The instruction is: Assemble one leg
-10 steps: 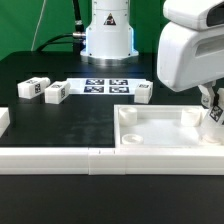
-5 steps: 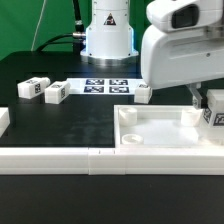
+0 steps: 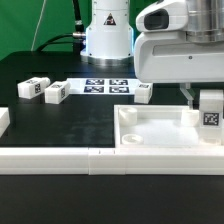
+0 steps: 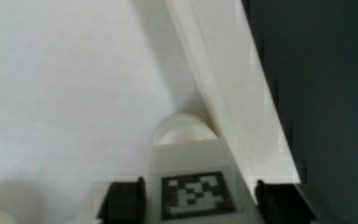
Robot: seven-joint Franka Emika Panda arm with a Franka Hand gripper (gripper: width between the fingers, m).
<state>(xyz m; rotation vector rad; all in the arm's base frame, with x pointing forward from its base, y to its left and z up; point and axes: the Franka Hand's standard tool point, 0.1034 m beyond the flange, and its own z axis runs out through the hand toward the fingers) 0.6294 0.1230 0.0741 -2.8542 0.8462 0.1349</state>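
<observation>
My gripper (image 3: pixel 207 99) is shut on a leg (image 3: pixel 211 109), a small white block with a square tag facing out. It holds the leg just above the right end of the large white tray-like panel (image 3: pixel 160 138). In the wrist view the leg (image 4: pixel 197 185) sits between the two dark fingers (image 4: pixel 128 202), over the panel's flat inside next to its raised wall (image 4: pixel 220 80). Three more legs lie on the black table: two at the exterior view's left (image 3: pixel 32 88) (image 3: pixel 55 92) and one behind the panel (image 3: pixel 143 92).
The marker board (image 3: pixel 105 86) lies at the back in front of the robot base (image 3: pixel 108 35). A long white rail (image 3: pixel 60 157) runs along the front edge. A white block (image 3: pixel 4 119) sits at the far left edge.
The arm has swung toward the exterior view's left and its wrist has turned. The held leg has moved slightly left and down, with its tag now facing the camera squarely.
</observation>
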